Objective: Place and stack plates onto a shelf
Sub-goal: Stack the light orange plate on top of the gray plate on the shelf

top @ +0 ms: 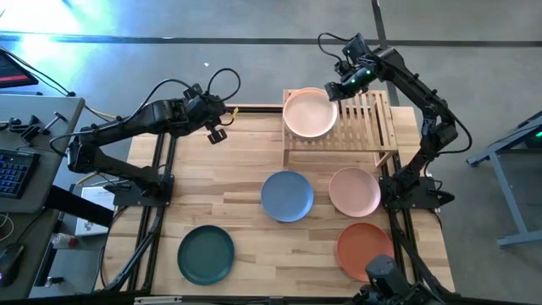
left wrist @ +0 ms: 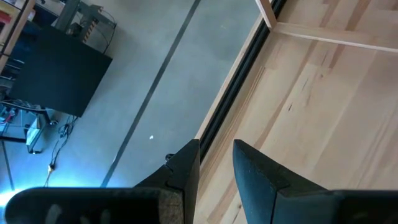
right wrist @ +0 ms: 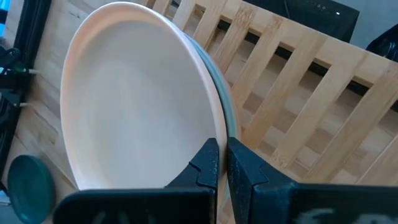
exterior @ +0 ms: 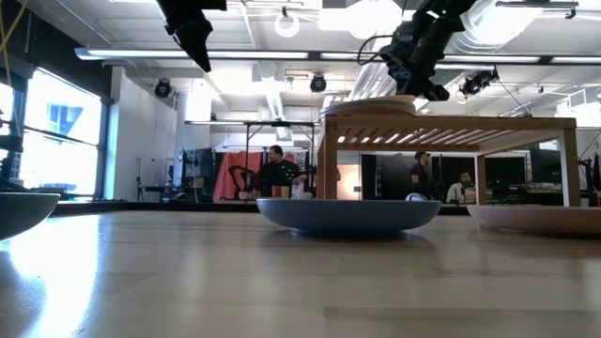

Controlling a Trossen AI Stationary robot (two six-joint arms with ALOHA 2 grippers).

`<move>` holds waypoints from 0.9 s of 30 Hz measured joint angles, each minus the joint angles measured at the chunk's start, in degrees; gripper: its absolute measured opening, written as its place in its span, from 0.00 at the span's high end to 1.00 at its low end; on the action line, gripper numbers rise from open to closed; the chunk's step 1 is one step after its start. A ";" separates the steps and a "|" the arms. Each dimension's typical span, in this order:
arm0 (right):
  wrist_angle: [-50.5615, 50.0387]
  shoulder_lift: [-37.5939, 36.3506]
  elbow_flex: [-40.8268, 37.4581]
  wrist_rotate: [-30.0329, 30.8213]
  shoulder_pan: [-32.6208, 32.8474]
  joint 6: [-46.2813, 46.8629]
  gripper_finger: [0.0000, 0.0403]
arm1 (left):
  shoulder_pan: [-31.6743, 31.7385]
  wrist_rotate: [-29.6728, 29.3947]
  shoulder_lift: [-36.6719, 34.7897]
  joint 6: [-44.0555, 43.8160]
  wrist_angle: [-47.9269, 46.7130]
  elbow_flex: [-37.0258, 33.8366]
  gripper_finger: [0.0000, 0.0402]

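Right gripper (right wrist: 222, 163) pinches peach plate (right wrist: 134, 99) rim on shelf (right wrist: 311, 93).
Left gripper (left wrist: 216, 163) narrow, empty, at table's (top: 237, 203) far edge.

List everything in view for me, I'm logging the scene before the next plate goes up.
Shelf: one, light wood, slatted, far right of table.
Plates on shelf: a pale peach plate on the left half, with a grey-green plate under it.
Blue plate: one, table centre.
Pink plate: one, right of the blue one.
Terracotta plate: one, near right.
Dark green plate: one, near left.
Table: one, light wood.
People: several, in the room behind.
Right gripper: shut on the peach plate's rim.
Left gripper: narrowly open, empty, over the far left of the table.
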 joint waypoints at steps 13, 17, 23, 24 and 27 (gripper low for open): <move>-0.35 0.00 0.00 0.57 0.02 1.03 0.89 | 0.00 0.00 0.00 -0.24 -0.02 0.00 0.79; -0.31 0.00 0.00 2.57 0.02 1.03 0.79 | 0.00 0.00 0.00 -0.55 0.00 0.00 0.79; -0.63 0.00 0.00 -0.23 -0.20 2.52 0.75 | 0.00 -0.01 0.00 -0.58 -0.01 0.00 0.79; -0.93 0.00 0.00 -0.55 -0.37 2.53 0.74 | 0.00 -0.02 0.00 -0.59 -0.02 0.00 0.79; -1.47 0.00 0.00 -0.85 -1.34 2.54 0.74 | 0.00 0.00 0.00 -0.55 0.00 0.00 0.79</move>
